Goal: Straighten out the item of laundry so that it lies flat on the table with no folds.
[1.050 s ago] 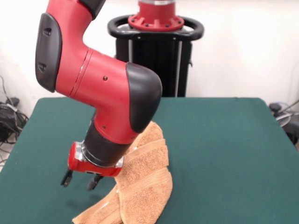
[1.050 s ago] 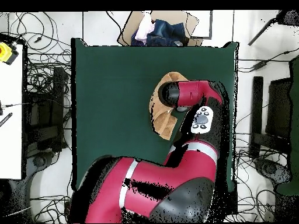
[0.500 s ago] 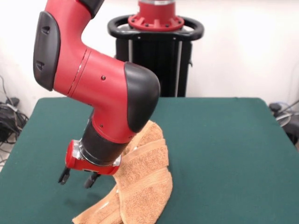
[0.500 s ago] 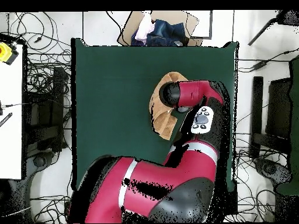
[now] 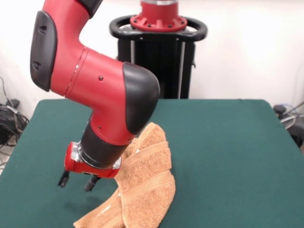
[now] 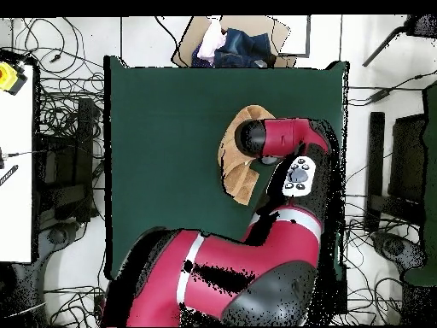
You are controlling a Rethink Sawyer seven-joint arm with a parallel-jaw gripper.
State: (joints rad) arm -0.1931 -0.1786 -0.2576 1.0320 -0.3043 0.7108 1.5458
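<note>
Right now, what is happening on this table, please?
A red and black robot arm holds its end effector just above the dark green felt table, beside a crumpled orange-tan terry-cloth towel. The fingers are apart and hold nothing. The towel lies folded over itself, not yet flat.

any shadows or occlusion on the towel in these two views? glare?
Front view: soft even light, no glare; faint gripper shadow on the table under the open fingers; the arm hides the towel's upper left part, and the frame's bottom edge crops it. Overhead view: the arm covers much of the towel; no glare on the table.
</note>
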